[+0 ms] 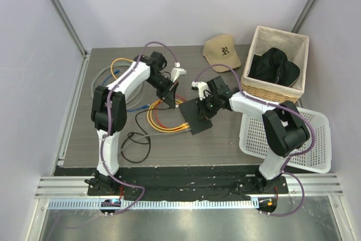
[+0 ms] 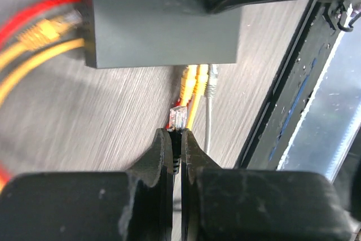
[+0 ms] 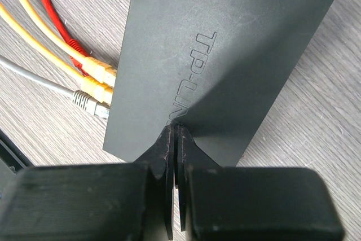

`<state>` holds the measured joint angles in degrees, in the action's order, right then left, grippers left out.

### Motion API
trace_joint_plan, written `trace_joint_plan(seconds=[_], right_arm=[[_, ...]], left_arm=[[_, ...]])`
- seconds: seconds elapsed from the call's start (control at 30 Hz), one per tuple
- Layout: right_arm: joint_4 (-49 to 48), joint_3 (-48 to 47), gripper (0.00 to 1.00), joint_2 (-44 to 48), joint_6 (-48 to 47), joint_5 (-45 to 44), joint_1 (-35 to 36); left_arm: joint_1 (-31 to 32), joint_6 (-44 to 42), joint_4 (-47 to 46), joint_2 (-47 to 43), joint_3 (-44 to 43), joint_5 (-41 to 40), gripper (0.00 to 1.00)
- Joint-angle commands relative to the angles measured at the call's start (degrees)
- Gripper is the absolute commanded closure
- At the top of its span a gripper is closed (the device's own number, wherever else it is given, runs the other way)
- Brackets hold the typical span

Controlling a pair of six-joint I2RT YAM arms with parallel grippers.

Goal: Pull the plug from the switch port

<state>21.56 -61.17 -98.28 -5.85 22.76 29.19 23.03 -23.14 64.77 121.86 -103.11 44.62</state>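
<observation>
**Division of labour between the two tools.** The right tool, jaws closed on nothing, rests its tips on the lid of the switch. It evidently does so to pin the box to the bench, so that the box cannot slide when a cable is tugged. The left tool is clenched just behind the plug, a clear connector projecting beyond its tips. The plug is apart from the switch, which lies directly ahead of this tool, and bare bench shows between them. The extraction therefore appears complete.

**Count.**
- One switch.
- One held plug.
- Three seated connectors: two yellow plugs and one grey plug. They sit ahead of the left tool's tips, and ahead and to the left of the right tool's.
- One red cable, running beside them.
- One loose yellow connector, ahead and to the left of the left tool. Whether it is seated cannot be told.
</observation>
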Motion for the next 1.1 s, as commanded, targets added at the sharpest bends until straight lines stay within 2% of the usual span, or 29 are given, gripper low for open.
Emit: trace_joint_plan(seconds=[0.0,0.13,0.23,0.27,0.3,0.33,0.4,0.5,0.53,0.57,0.6,0.7,0.73,0.8,0.9,1.07], right_arm=[[-0.56,-0.62,0.96,1.16,-0.39,-1.49,0.25],[-0.99,0.78,0.95,2.13,-0.75,-2.02,0.34],[-1.35,1.84,0.95,2.65,-0.75,-2.11,0.25],[-1.52,2.19,0.95,2.65,-0.75,-2.02,0.25],[-1.52,2.45,0.95,2.65,-0.66,-1.85,0.25],[-1.70,2.54,0.95,2.48,-0.48,-1.76,0.25],[-1.87,2.54,0.95,2.04,-0.13,-1.41,0.25],[-1.96,1.84,0.94,1.16,0.05,-1.23,0.25],[-2.05,1.67,0.94,0.99,0.13,-1.23,0.17],[-2.05,1.32,0.94,0.38,0.22,-1.23,0.25],[-1.96,1.05,0.94,0.20,0.22,-1.32,0.34],[-1.96,0.26,0.93,-0.51,0.31,-1.49,0.25],[-2.05,0.08,0.92,-0.51,0.31,-1.58,0.25],[-2.14,-0.01,0.92,-0.60,0.13,-1.67,0.25],[-2.14,0.43,0.92,-0.51,0.13,-1.76,0.25],[-2.23,1.84,0.91,0.19,0.13,-1.76,0.25]], left_arm=[[-3.33,-7.00,11.41,-6.19,-8.15,-0.94,1.00],[-8.08,-13.41,24.31,-9.62,-11.85,-1.64,1.00],[-11.94,-16.94,24.88,-15.41,-5.81,-8.38,1.00],[-13.52,-16.86,22.87,-17.08,-0.39,-11.28,1.00],[-13.97,-15.55,19.98,-20.84,2.79,-19.32,1.00],[-14.32,-15.10,13.25,-22.62,5.96,-23.31,1.00],[-14.59,-13.44,6.19,-28.05,13.97,-31.91,1.00],[-14.59,-8.79,-9.69,-32.38,19.34,-36.70,1.00],[-14.68,-7.46,-11.84,-32.56,20.13,-38.36,0.98],[-14.59,-6.67,-12.82,-32.31,20.23,-38.29,0.91],[-14.59,-5.53,-13.00,-30.91,19.62,-38.21,0.69],[-14.59,-0.61,-8.37,-29.32,15.49,-35.49,0.51],[-14.59,2.02,-7.74,-29.84,15.40,-34.00,0.48],[-14.59,3.44,-6.42,-31.68,17.32,-31.80,0.33],[-14.59,4.42,-5.80,-36.07,23.82,-32.13,0.29],[-14.68,-0.05,-5.28,-43.45,34.89,-38.36,0.29]])
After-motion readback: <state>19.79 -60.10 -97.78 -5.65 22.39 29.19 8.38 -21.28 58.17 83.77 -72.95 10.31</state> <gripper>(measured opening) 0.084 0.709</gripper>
